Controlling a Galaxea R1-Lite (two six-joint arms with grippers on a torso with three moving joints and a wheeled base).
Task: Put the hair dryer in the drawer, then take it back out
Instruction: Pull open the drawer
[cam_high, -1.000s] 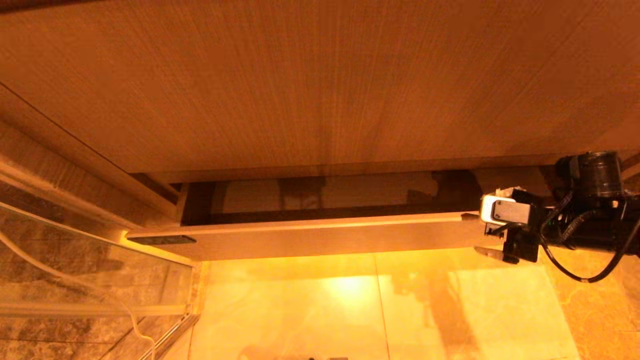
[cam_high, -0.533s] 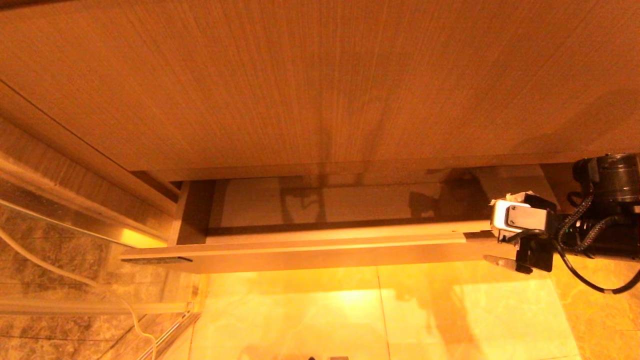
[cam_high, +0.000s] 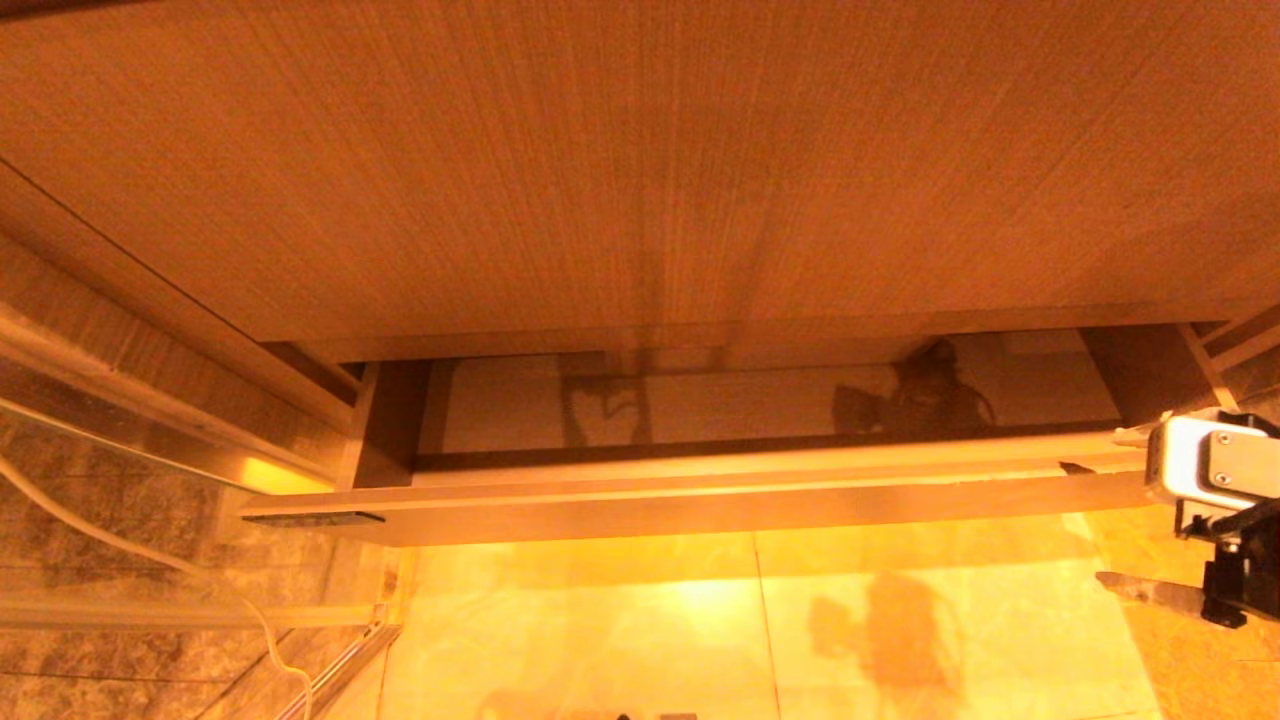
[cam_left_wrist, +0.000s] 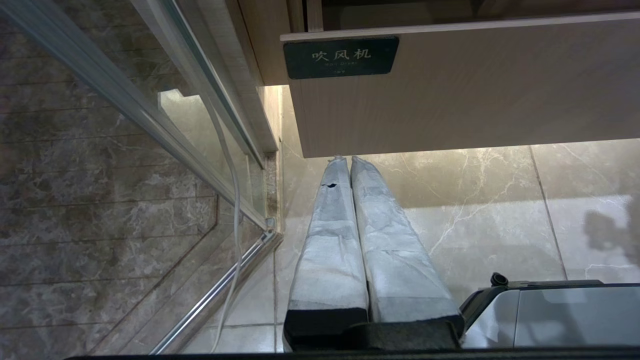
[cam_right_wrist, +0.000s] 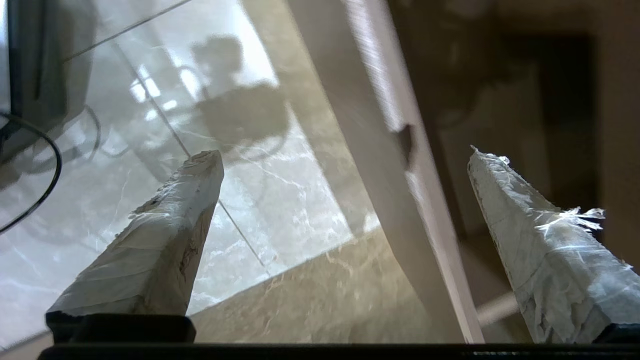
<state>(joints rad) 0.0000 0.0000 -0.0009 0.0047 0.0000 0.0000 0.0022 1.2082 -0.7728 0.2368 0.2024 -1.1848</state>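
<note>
The drawer (cam_high: 700, 510) is a wide, shallow wood-grain one, pulled out below the cabinet, with a small dark label (cam_high: 312, 519) at its left end. Its inside (cam_high: 760, 400) shows only shadows. The hair dryer is out of view. My right gripper (cam_high: 1108, 508) is open at the drawer's right end. In the right wrist view the drawer front (cam_right_wrist: 400, 200) runs between the gripper's (cam_right_wrist: 342, 154) spread fingers, and I cannot see either of them touching it. My left gripper (cam_left_wrist: 345, 161) is shut and empty, low over the floor, pointing at the drawer front (cam_left_wrist: 450, 90) under the label (cam_left_wrist: 341, 56).
A tall wood-grain panel (cam_high: 640, 170) overhangs the drawer. On the left are a glass shower door (cam_high: 150, 500) with a metal rail (cam_left_wrist: 220, 290), and a white cord (cam_left_wrist: 235, 200) hanging along it. Glossy marble floor (cam_high: 700, 620) lies below. My base (cam_left_wrist: 550, 315) is near the left gripper.
The drawer slid a little further out with my right gripper at its front. The open gripper then moved right along the front to its end, and the arm left most of the view.
</note>
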